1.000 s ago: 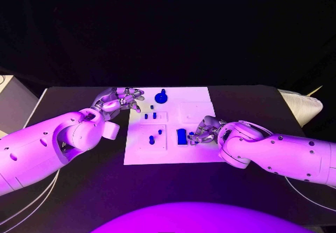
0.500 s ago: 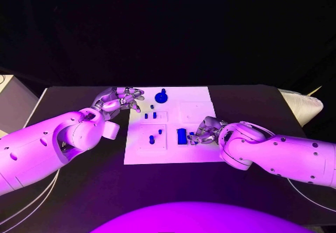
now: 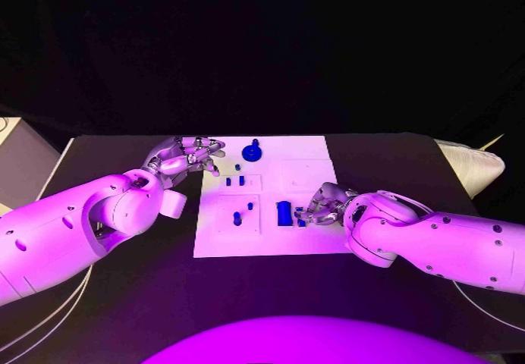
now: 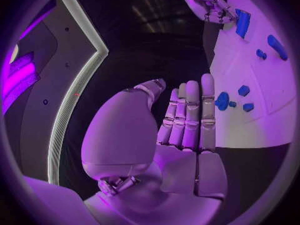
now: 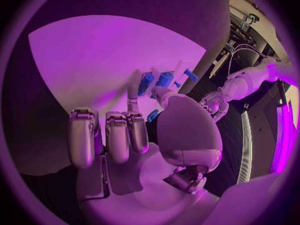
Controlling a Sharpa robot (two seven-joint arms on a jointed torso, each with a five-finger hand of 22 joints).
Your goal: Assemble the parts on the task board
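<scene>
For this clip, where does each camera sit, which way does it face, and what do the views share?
Head view: on the robot's head, looking down at the white task board, with both arms.
Left wrist view: behind the left hand, facing the board's edge.
Right wrist view: behind the right hand, facing the board.
Shared: the small blue parts show in each.

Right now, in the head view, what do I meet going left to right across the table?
left hand → small peg part → tall block part → right hand, all over the task board except the left hand at its edge.
</scene>
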